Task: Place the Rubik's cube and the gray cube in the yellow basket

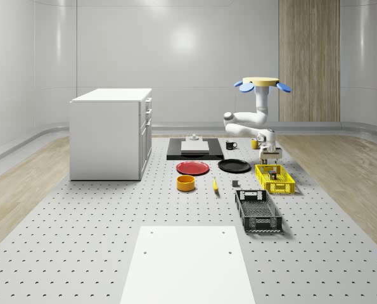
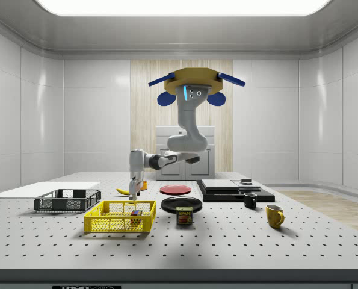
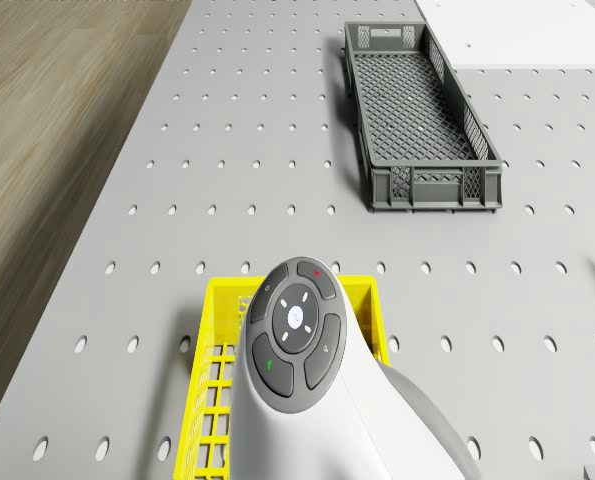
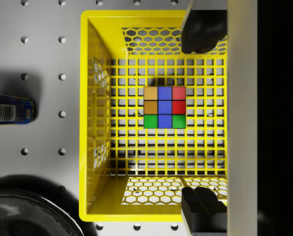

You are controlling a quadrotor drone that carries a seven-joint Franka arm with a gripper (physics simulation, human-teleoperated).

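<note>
Drone [image 2: 195, 84] hovering high above the perforated table [image 1: 99, 240], arm [image 1: 248, 120] bent down toward the yellow basket [image 1: 275, 178]. Dark gray crate [image 3: 418, 118] just beside the basket, toward the white sheet [image 1: 187, 266]. Gripper [image 4: 200, 118] poised directly over the basket, fingers [image 4: 201, 29] spread wide apart, nothing between them. Rubik's cube [image 4: 165, 107] resting on the basket's mesh floor, right below the gripper. Blue-labelled can [image 4: 11, 109] standing outside the basket wall.
</note>
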